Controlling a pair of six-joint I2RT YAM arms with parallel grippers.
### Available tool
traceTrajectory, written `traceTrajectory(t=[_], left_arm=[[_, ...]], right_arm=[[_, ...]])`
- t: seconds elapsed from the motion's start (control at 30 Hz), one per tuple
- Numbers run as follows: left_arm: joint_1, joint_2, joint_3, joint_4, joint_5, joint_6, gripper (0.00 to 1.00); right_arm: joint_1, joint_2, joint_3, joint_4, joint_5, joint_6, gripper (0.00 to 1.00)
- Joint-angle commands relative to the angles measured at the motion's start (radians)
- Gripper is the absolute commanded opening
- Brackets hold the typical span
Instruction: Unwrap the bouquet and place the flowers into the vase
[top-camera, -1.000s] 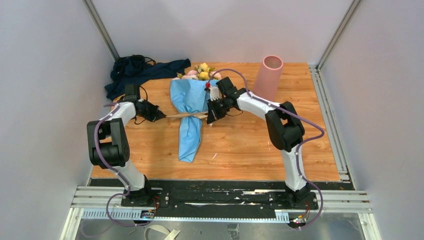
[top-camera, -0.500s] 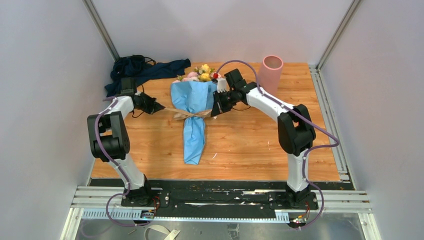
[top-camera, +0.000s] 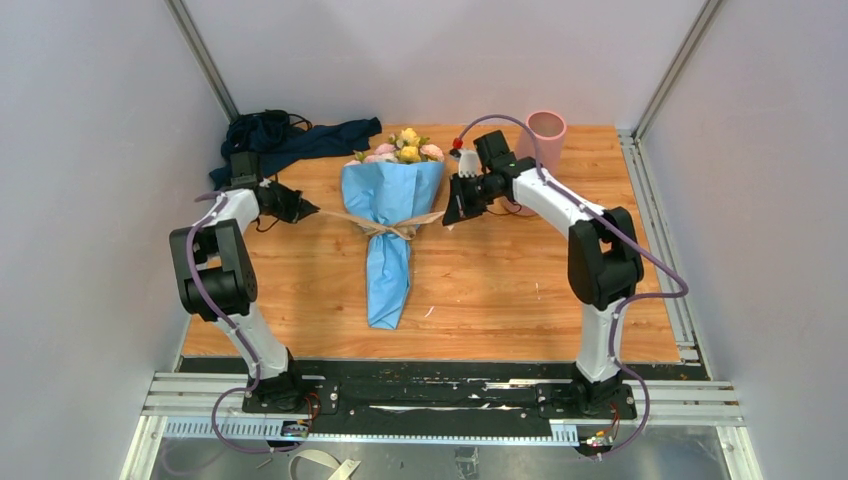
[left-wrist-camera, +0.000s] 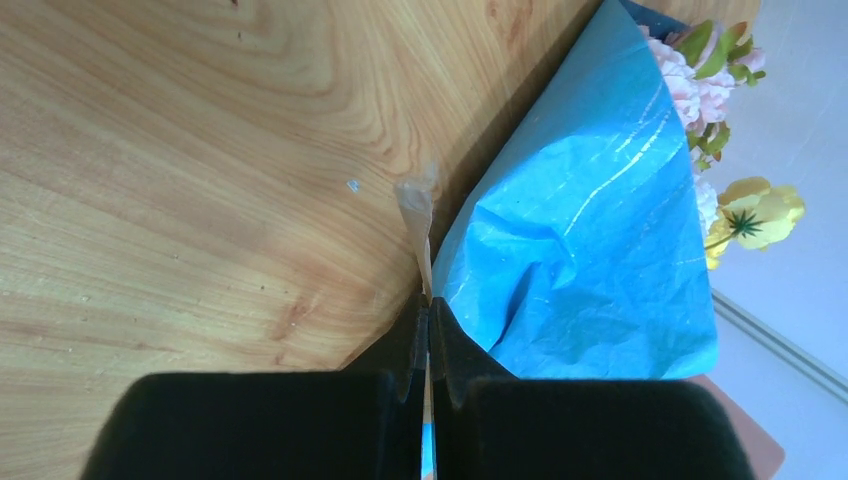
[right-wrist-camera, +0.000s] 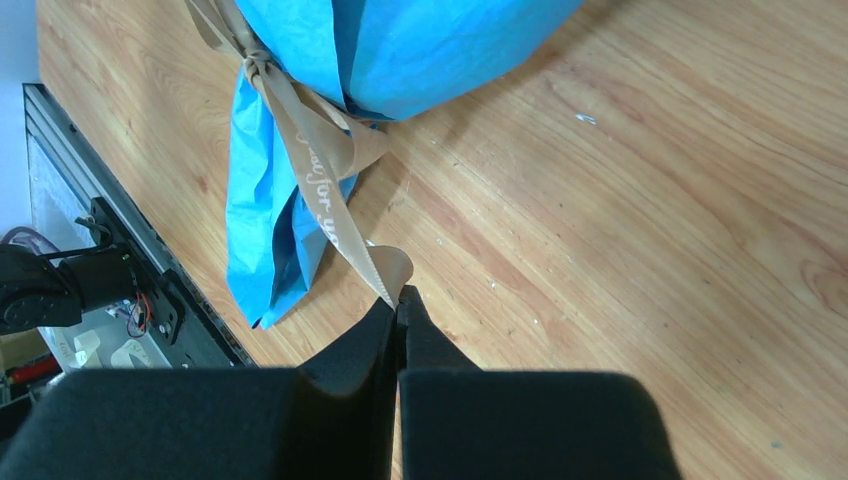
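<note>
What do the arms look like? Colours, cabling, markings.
The left arm and right arm match: white link shells, bulky black joint housings, black jaws. A purple cable runs along each from the base. The right wrist carries a white block with a red dot.

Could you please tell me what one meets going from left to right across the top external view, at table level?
The left gripper, shut on the tan ribbon → blue-paper-wrapped bouquet of pink and yellow flowers → right gripper, also on the ribbon → tall matte pink cylindrical vase.
</note>
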Motion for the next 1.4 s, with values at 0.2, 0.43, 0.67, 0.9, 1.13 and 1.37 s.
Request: traceTrajectory(t=[0.2,0.43,0.67,0.9,1.13,1.37], left_arm=[[0.047,-0.067,0.130,-0.105,0.001,0.090,0.00],[0.092,-0.151,0.163,-0.232,0.009,0.186,0.00],[0.160,-0.256,0.114,-0.348,-0.011,0.266,0.00],[0.184,-0.357,0.087,-0.387,-0.106,0.283,0.00],[0.215,-0.351,0.213,-0.438,-0.087,0.303,0.00],[0.196,-0.336,0.198,-0.376,0.004,0.305,0.39]], right_arm=[[-0.078,-0.212,0.019,-0.135,0.080,-0.061,0.00],[-0.113,-0.329,0.025,-0.180,0.104,-0.079,0.00],[-0.169,-0.437,-0.034,-0.185,0.140,-0.088,0.00],[-0.262,-0.520,-0.033,-0.194,0.125,-0.105,0.00],[-0.297,-0.552,-0.034,-0.207,0.117,-0.122,0.00],[-0.211,-0.528,-0.021,-0.164,0.103,-0.098,0.42]])
